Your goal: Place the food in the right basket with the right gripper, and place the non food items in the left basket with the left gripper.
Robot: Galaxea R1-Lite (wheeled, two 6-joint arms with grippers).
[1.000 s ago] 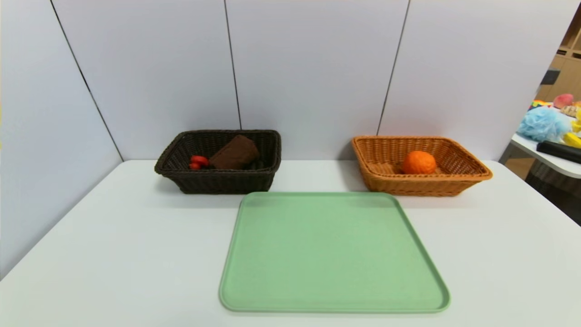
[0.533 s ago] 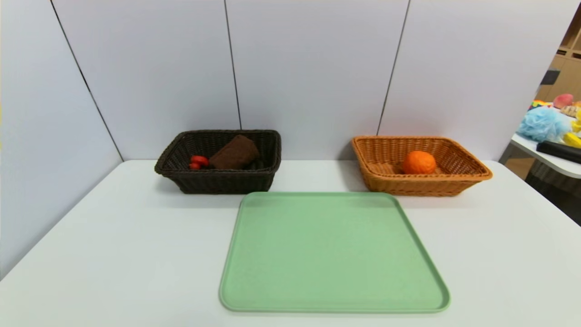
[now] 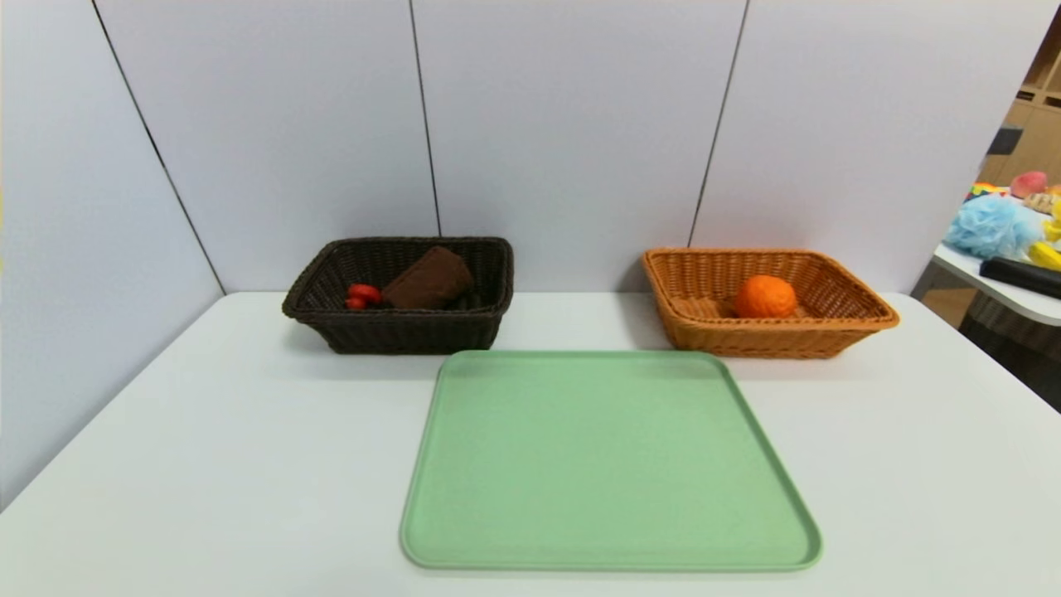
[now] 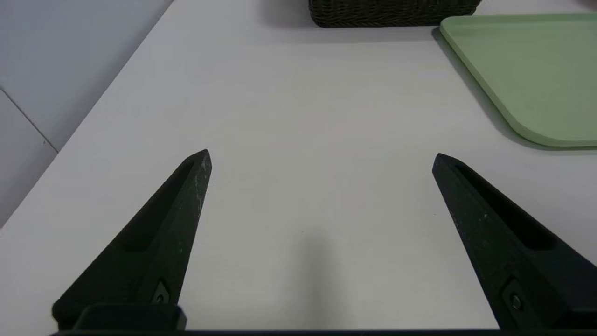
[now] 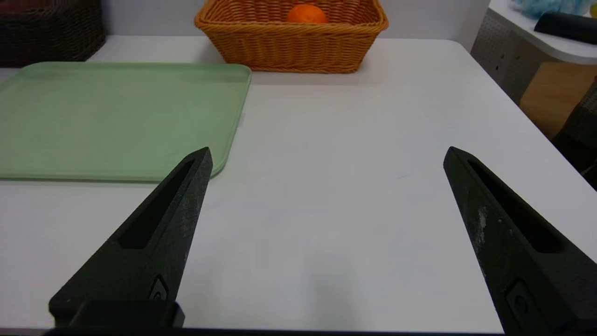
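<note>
The red toy (image 3: 362,295) sits perhaps half hidden behind the dark basket (image 3: 398,327) rim.

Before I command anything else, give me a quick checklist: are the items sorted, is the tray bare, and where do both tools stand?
1. Orange in the tan basket: ok.
2. Rolled towel and red toy in the dark basket: ok.
3. Green tray holds nothing: ok.
4. Left tool open, holding nothing, over bare table: ok.
5. Right tool open, holding nothing, beside the tray: ok.
</note>
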